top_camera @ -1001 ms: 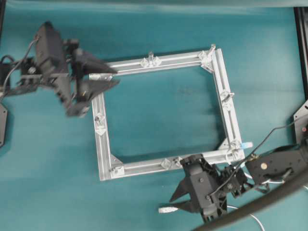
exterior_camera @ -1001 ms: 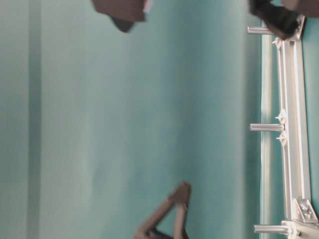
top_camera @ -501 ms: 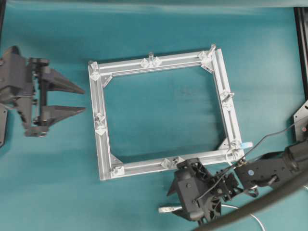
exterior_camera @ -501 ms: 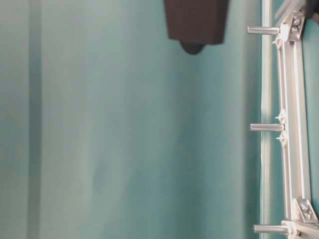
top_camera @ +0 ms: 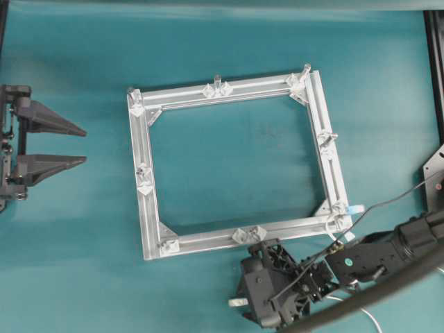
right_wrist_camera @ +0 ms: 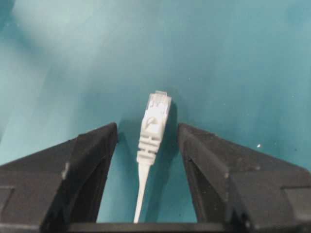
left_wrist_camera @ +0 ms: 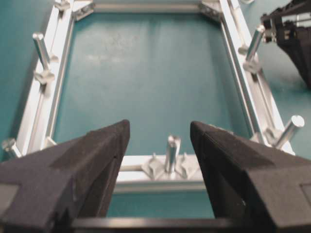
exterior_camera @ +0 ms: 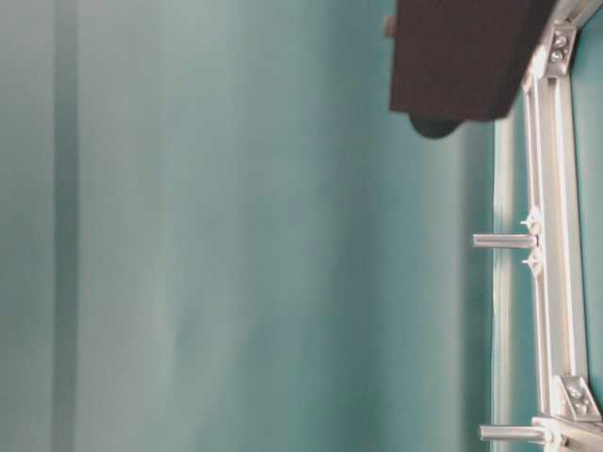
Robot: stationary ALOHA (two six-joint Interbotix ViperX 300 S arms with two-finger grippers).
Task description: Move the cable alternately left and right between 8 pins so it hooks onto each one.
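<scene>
The square aluminium frame point(top_camera: 142, 201) lies mid-table with short silvery pins point(top_camera: 217, 80) standing along its bars. My left gripper point(top_camera: 84, 145) hovers open at the far left, away from the frame. In the left wrist view its jaws point(left_wrist_camera: 159, 131) are wide apart and hold nothing, with a pin point(left_wrist_camera: 171, 150) on the near bar point(left_wrist_camera: 146, 175) beyond them. Below the frame's bottom bar, my right gripper point(top_camera: 244, 302) stands open over the cable's white plug point(top_camera: 238, 302). The plug point(right_wrist_camera: 154, 121) lies on the table between the two fingers point(right_wrist_camera: 87, 155), apart from both. Most of the cable is hidden under the right arm.
A thick dark grey hose point(top_camera: 388, 295) and a thin black wire point(top_camera: 388, 201) cross the bottom right by the right arm. A blue tab point(top_camera: 356, 209) sticks out at the frame's lower right corner. A black upright point(top_camera: 436, 69) lines the right edge.
My left gripper has drawn back leftward from the frame's top left corner and opened wider. My right gripper has shifted slightly down and left over the plug, with its jaws spread.
</scene>
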